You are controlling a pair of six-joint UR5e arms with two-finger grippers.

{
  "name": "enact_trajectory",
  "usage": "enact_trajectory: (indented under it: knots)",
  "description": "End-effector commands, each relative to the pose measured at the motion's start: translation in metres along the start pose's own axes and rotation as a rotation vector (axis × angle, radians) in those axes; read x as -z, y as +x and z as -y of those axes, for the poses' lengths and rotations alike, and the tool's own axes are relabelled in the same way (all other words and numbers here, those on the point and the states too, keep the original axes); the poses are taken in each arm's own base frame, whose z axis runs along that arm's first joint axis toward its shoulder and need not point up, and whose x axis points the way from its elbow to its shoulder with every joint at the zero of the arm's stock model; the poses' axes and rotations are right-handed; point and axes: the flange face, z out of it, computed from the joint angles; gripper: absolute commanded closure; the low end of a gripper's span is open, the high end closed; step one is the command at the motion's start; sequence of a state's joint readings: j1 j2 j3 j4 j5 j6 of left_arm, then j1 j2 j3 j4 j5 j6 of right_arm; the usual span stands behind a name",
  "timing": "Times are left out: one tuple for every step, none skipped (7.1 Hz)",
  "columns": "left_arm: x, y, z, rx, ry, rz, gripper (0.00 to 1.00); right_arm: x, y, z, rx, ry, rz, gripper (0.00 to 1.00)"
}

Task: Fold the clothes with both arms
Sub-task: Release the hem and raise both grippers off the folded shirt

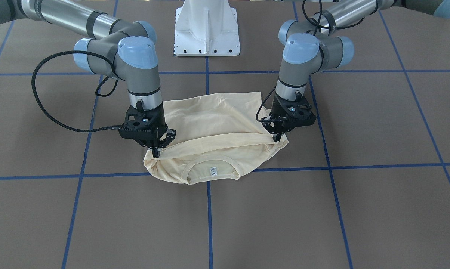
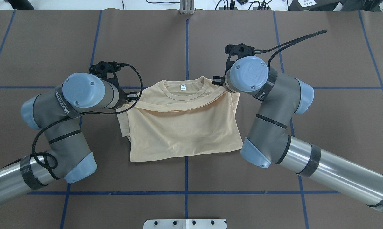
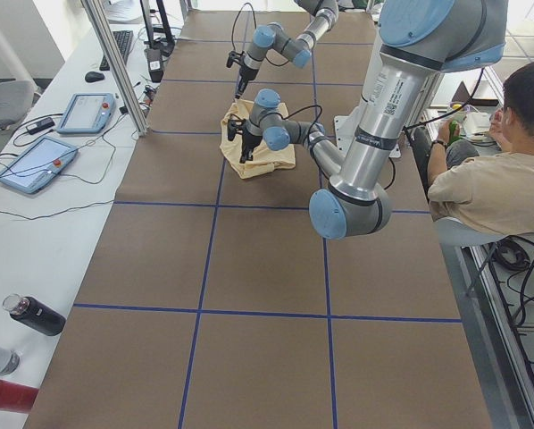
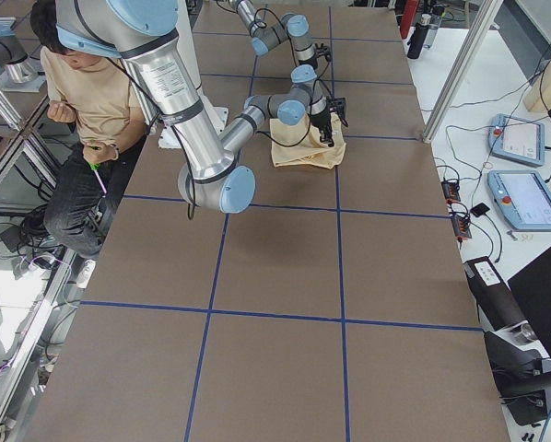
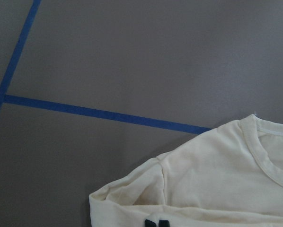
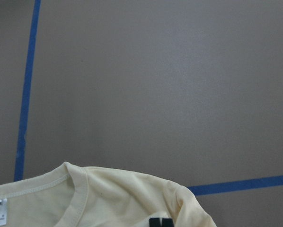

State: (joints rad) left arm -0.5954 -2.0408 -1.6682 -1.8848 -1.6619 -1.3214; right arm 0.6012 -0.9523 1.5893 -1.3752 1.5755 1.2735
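T-shirt (image 1: 213, 123) lies flat mid-table (image 1: 359, 209) in front of the robot, folded over on itself; collar (image 1: 210, 161) & white neck label (image 1: 212, 171) sit at the end away from the robot, uncovered; top layer's edge runs crosswise, just short of the collar, & looks drawn fairly taut from one gripper to the other; that crosswise edge is the long axis the next move turns on, w/ collar just beyond it on the far side; left gripper (image 1: 276, 139) is at the edge's end on the robot's left, right gripper (image 1: 157, 149) at the other end, so each arm is nearest its own corner & neither crosses over; both sets of jaws look pressed nearly together on the cloth edge, pinching it a little above the tabletop; wrist views show only dark fingertips (image 5: 151, 222) at the bottom of frame w/ pale cloth round them, same for the right (image 6: 154, 223); left arm (image 1: 307, 52) & right arm (image 1: 135, 56) come in from the base side, elbows bent outward, last wrist links approx. vertical, fingers pointing down; judgement: edge seems almost placed, so what's left is prob. to let go evenly & lift clear w/o dragging the layer back.
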Motion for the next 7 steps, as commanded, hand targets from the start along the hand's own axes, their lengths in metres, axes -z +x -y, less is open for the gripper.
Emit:
enact_trajectory:
  knots:
    - [0.0, -0.005, 0.012, -0.055, 0.014, 0.002, 0.18, -0.006, 0.002, 0.004, -0.004, 0.004, -0.003, 0.19]
    - [0.005, -0.007, 0.019, -0.064, 0.024, -0.002, 0.0, -0.002, 0.001, 0.009, -0.009, 0.004, 0.007, 0.0]
    - [0.024, -0.009, 0.029, -0.123, 0.038, -0.026, 0.0, 0.006, 0.005, 0.022, -0.001, -0.002, 0.019, 0.0]
    - [0.047, -0.013, 0.032, -0.171, 0.056, -0.057, 0.0, 0.011, 0.013, 0.035, 0.015, -0.03, 0.034, 0.0]
    - [0.056, -0.029, 0.021, -0.175, 0.022, -0.072, 0.0, 0.02, 0.025, 0.048, 0.048, -0.042, 0.048, 0.0]
    - [0.066, -0.045, 0.01, -0.175, -0.015, -0.087, 0.0, 0.024, 0.046, 0.058, 0.094, -0.061, 0.056, 0.0]
    - [0.073, -0.054, -0.005, -0.16, -0.029, -0.093, 0.0, 0.029, 0.064, 0.068, 0.13, -0.063, 0.058, 0.0]
